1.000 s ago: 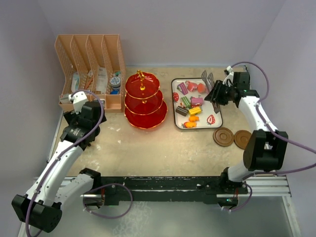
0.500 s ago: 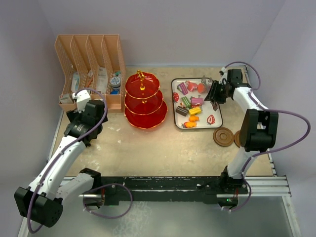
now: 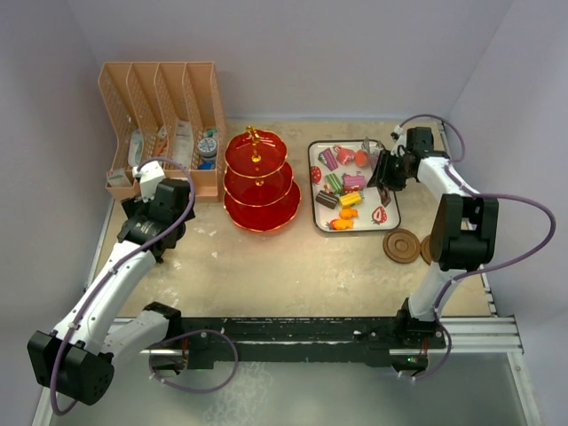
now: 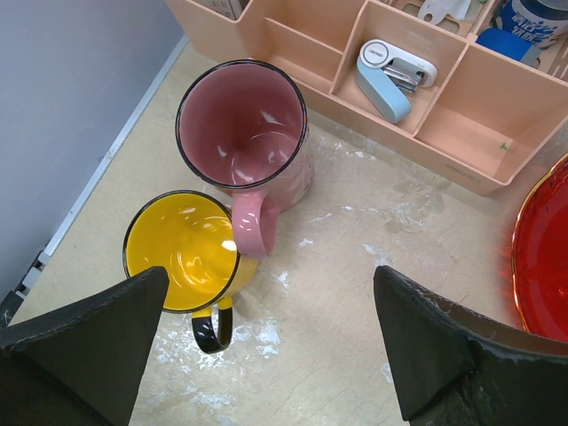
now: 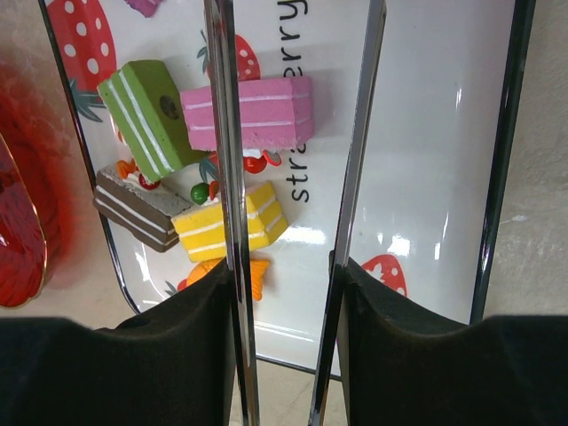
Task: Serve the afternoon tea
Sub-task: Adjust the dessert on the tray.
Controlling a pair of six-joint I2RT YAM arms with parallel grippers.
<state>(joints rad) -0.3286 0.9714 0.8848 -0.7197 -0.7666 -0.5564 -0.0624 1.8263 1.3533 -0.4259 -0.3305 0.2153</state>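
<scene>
Lower centre: right gripper (image 5: 286, 297) pinched thin metal tongs (image 5: 362, 133) over white strawberry-print tray (image 5: 435, 124). Left gripper (image 4: 271, 342) spread wide, empty; pink mug (image 4: 244, 133), yellow mug (image 4: 177, 253) at left.

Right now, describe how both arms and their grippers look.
Both the left arm and the right arm have white links with bulky black joints. A thin purple cable loops along each. The left gripper's fingers and the right gripper's fingers are matte black wedges with slightly worn edges. No markings are legible.
</scene>
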